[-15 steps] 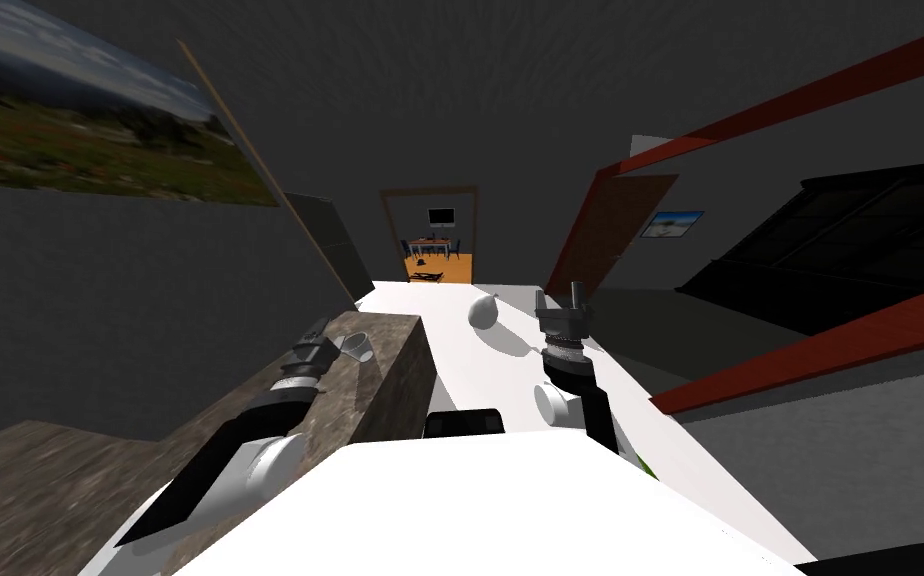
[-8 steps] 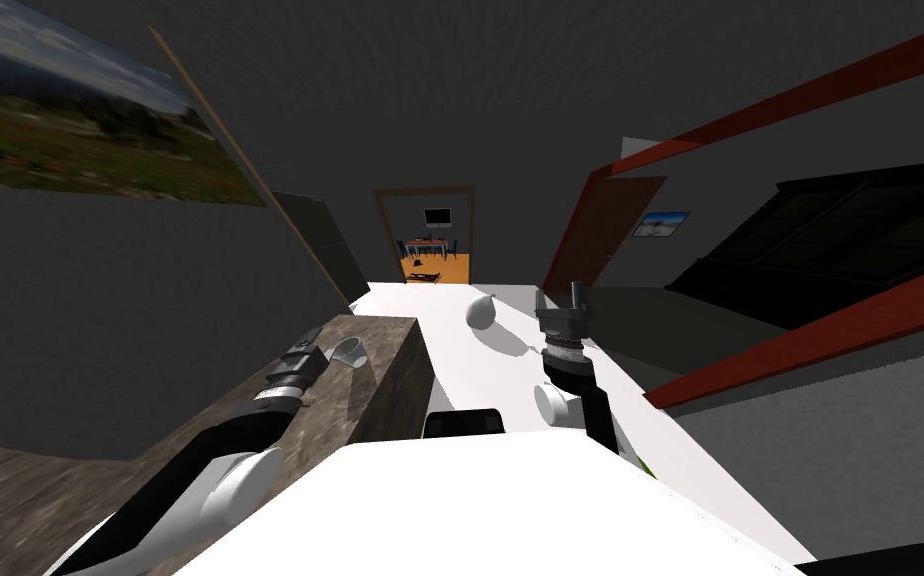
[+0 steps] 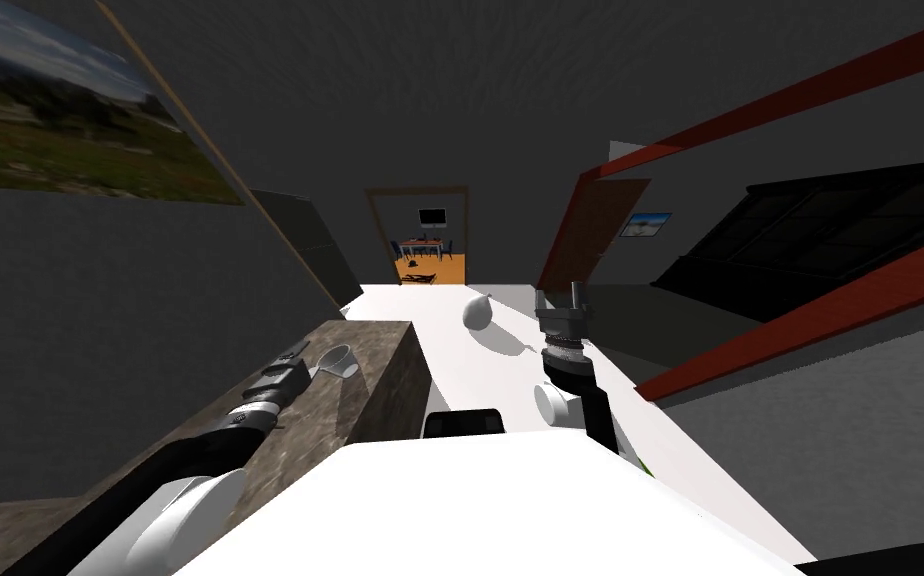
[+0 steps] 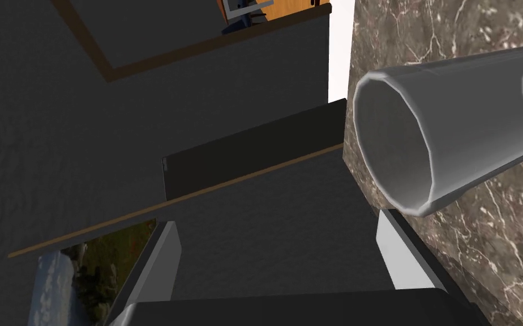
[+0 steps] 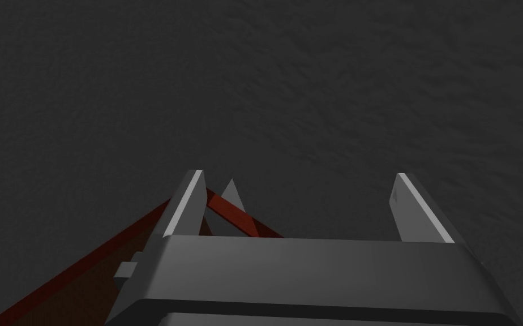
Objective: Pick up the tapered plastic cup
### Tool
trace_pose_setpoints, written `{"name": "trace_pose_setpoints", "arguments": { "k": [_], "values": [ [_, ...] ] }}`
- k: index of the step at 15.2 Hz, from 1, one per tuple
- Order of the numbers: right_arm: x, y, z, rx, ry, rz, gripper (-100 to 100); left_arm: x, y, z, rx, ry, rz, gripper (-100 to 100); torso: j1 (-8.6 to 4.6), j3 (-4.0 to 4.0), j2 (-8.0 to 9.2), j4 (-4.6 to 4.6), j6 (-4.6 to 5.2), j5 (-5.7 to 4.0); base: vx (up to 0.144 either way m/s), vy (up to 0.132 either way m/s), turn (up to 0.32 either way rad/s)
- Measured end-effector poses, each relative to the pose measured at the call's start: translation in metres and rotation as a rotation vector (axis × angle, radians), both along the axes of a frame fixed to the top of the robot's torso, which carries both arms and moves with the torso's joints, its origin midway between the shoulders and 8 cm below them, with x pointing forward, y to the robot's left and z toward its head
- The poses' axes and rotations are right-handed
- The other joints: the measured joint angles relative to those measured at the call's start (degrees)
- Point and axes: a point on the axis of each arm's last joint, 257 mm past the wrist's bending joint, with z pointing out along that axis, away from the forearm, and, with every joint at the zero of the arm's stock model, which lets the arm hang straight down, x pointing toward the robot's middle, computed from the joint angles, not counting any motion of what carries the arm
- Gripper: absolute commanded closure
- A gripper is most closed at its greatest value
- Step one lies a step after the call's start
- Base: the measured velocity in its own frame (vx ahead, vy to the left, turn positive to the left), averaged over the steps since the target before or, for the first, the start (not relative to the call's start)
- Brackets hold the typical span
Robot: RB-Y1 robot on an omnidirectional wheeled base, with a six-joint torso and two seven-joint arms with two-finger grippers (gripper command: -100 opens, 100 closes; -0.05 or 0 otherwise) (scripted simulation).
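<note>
Nope, nothing readable here. No text, labels, brand names, numbers or signs on anything in view.
</note>
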Motion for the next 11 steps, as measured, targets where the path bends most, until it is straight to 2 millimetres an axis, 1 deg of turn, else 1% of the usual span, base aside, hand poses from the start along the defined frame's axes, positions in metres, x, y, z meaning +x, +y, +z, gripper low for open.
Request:
{"name": "trace_pose_setpoints", "arguments": {
  "k": [3, 6, 8, 11],
  "values": [
    [0.0, 0.0, 0.0, 0.0, 0.0, 0.0, 0, -0.014, 0.011, -0.015, -0.02, 0.065, 0.029, -100, -0.01, -0.01, -0.02, -0.01, 0.0, 0.0, 0.041, -0.006, -0.068],
    [0.0, 0.0, 0.0, 0.0, 0.0, 0.0, 0, -0.029, 0.022, -0.024, -0.037, 0.12, 0.056, -100, 0.01, -0.03, -0.05, -0.01, 0.01, 0.0, 0.046, 0.0, -0.072],
    [0.0, 0.0, 0.0, 0.0, 0.0, 0.0, 0, -0.034, 0.024, -0.029, -0.048, 0.152, 0.067, -100, -0.01, 0.01, 0.02, 0.0, 0.0, 0.0, 0.023, -0.002, -0.041],
    [0.0, 0.0, 0.0, 0.0, 0.0, 0.0, 0, -0.05, 0.035, -0.041, -0.071, 0.213, 0.093, -100, 0.0, 0.0, 0.01, 0.0, 0.0, 0.0, 0.041, -0.001, -0.084]
  ]
}}
